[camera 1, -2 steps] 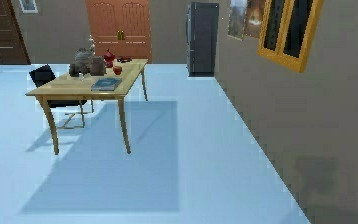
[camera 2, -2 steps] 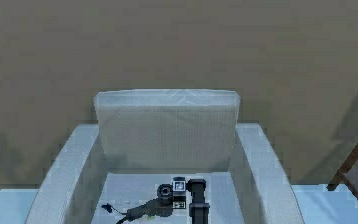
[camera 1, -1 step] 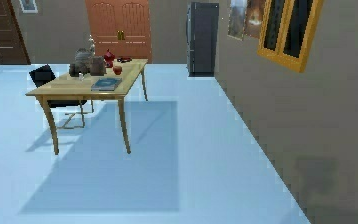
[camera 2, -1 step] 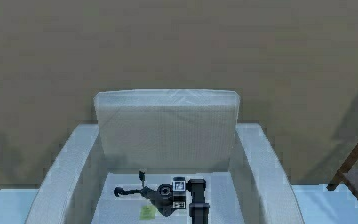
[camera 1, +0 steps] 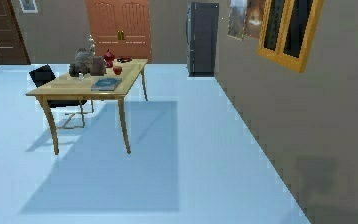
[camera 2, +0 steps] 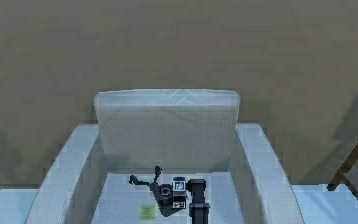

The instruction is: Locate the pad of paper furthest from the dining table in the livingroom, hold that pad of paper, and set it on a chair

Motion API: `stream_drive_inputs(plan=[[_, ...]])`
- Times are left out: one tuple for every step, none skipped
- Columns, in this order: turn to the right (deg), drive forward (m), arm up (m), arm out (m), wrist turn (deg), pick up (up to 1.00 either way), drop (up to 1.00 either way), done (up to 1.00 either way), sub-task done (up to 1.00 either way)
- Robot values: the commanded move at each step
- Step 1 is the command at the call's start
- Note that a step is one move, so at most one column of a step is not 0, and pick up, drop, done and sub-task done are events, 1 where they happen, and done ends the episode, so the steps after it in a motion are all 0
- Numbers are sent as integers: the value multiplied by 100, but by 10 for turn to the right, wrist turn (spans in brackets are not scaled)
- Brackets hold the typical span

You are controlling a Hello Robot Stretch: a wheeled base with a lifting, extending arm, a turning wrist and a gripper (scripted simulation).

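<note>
Against the seat of a pale grey upholstered armchair [camera 2: 167, 125], the dark square arm [camera 2: 198, 203] is rising from the arm side view's bottom edge. It is carrying two small white marked squares [camera 2: 173, 192] at its far end. Left of them the hand [camera 2: 143, 181] is lying low and pointing toward that view's left, its thin fingers [camera 2: 136, 181] showing against the cushion. I cannot tell whether it is gripping anything, since the cushion is sitting right behind it. Just below the hand, a small flat yellow-green square [camera 2: 147, 212] is lying on the seat; it is too small to tell for sure as the pad of paper, or whether the hand is touching it. The picture's bottom edge is cutting off the seat's front. A brown wooden leg [camera 2: 349, 170] is poking in at the right edge, the rest cut off.

Ahead, a light wooden table [camera 1: 82, 95] is standing on the pale blue floor [camera 1: 207, 150], carrying a flat blue rectangle [camera 1: 107, 85] and some red and grey things too small to name. A dark chair [camera 1: 44, 75] is standing half hidden behind it.
</note>
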Motion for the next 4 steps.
stream_drive_inputs(plan=[[0, 0, -30, 0, 0, 0, 0, 0, 0], [0, 0, 0, 0, 0, 100, 0, 0, 0], [0, 0, 10, 0, 0, 0, 0, 0, 0], [0, 0, 50, 0, 0, 0, 0, 0, 0]])
